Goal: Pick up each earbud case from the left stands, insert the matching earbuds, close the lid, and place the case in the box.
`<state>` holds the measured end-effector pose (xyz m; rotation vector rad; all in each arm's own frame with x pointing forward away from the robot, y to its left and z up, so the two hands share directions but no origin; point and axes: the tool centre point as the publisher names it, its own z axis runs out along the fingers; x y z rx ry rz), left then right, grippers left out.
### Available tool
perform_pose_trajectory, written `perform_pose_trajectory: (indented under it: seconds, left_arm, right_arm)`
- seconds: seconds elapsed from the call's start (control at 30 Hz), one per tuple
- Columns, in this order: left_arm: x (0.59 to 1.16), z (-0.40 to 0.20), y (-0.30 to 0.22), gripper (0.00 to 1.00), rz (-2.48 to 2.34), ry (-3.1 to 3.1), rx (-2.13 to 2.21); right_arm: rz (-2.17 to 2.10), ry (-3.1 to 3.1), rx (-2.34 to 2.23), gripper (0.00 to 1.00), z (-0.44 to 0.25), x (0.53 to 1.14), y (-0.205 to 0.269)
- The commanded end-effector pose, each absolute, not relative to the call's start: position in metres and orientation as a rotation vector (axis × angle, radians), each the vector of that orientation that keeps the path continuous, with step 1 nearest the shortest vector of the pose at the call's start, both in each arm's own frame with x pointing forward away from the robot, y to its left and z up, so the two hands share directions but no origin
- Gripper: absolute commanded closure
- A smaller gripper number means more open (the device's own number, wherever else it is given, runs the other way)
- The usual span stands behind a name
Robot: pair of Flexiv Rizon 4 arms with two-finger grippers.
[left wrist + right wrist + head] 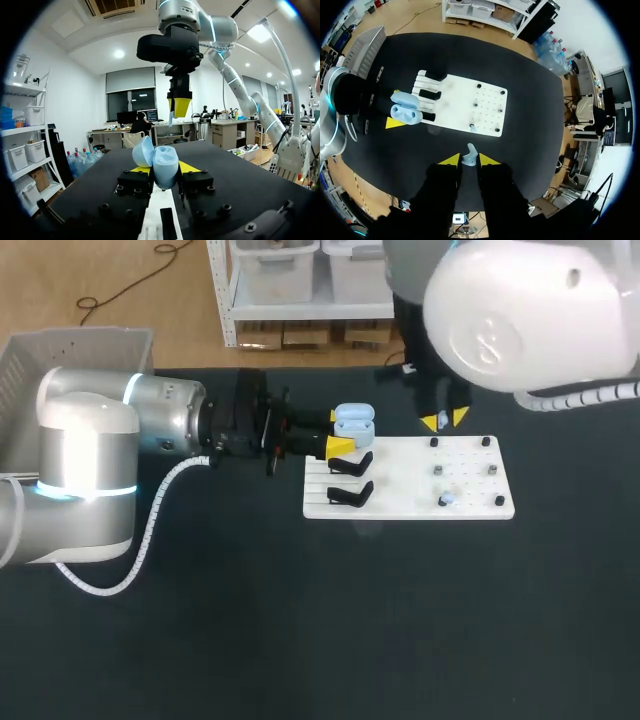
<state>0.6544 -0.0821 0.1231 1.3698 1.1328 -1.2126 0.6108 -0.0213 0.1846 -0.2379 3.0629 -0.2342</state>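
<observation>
A light blue earbud case (354, 422) with its lid up is held over the left end of the white board (410, 475); my left gripper (337, 432) is shut on it from both sides. In the left wrist view the open case (163, 166) stands between the yellow tips, with my right gripper (180, 106) hanging above and beyond it. My right gripper (469, 161) is shut on a small light blue earbud (469, 156), high over the table. It hovers at the board's far edge (445, 420). Another earbud (447, 499) sits on the board's peg area.
Three black stands (350, 462) (350, 495) sit on the board's left part, all bare. A grey basket (70, 350) stands at the table's far left. Small pegs dot the board's right part.
</observation>
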Motion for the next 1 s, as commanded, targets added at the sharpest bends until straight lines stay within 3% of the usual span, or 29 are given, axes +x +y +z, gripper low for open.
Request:
perform_pose_trajectory:
  seconds: [0.03,0.33,0.77,1.0]
  left_arm:
    - [0.654,0.122,-0.082,1.00,-1.211,1.130,1.368]
    - [0.654,0.122,-0.082,1.00,-1.211,1.130,1.368]
    - [0.654,0.122,-0.082,1.00,-1.211,1.130,1.368]
    - [0.652,0.118,-0.083,1.00,-1.199,1.132,1.385]
  right_arm:
    - [-0.235,3.063,-0.236,1.00,0.184,0.611,-0.021]
    - [-0.144,3.049,-0.140,1.00,0.197,0.611,-0.005]
    - [-0.186,3.162,0.447,1.00,0.198,0.629,0.034]
    - [-0.153,3.177,0.462,1.00,0.193,0.632,0.045]
